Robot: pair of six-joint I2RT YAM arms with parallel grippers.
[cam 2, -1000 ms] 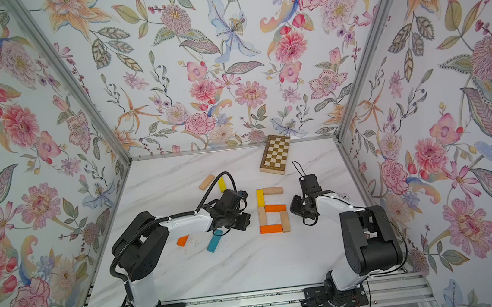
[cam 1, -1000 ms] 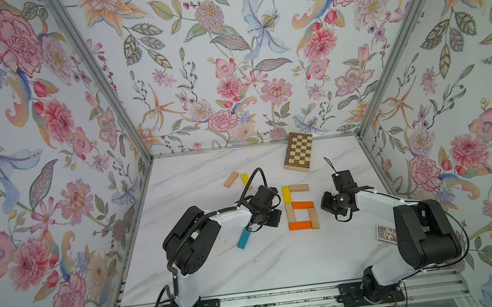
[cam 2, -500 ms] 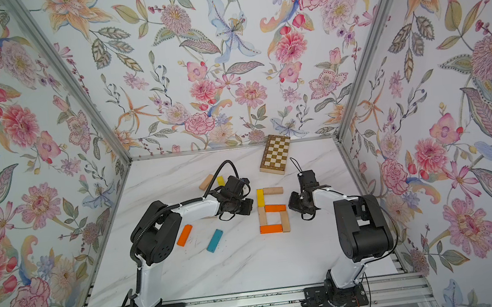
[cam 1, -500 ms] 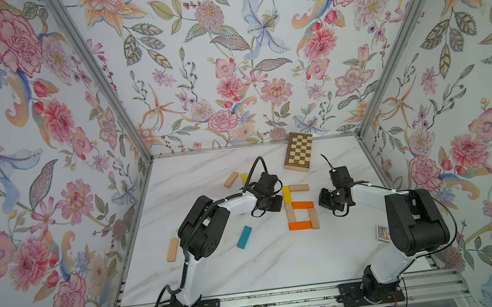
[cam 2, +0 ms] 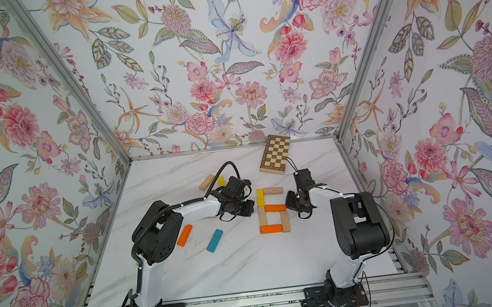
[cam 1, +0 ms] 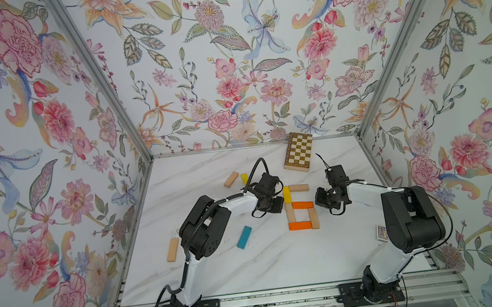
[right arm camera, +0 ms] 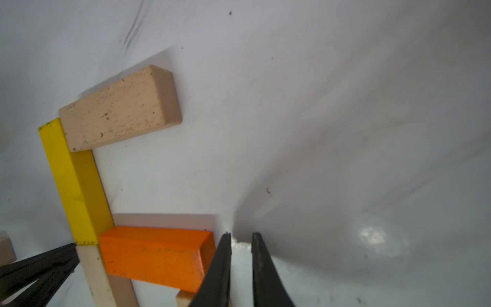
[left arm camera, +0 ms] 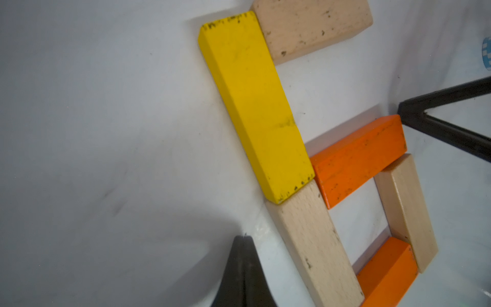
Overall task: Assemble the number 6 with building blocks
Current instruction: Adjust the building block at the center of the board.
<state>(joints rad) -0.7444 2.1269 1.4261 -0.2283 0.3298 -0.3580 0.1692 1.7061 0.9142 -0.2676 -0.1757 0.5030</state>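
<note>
Blocks (cam 1: 302, 205) look light, stiff, some slick-painted, the beige ones bare wood; you pinch each across long sides, mid-length. Left gripper (left arm camera: 244, 239) clenched empty; right gripper (right arm camera: 241, 235) barely parted, empty.

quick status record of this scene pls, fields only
figure: number 6 laid from six blocks, joined
stem: yellow block
top bar: beige block
left gripper: shut, empty, close beside the 6
right gripper: slightly open, empty, at the orange middle block's end
spares: teal block, orange block
back of table: chequered board
</note>
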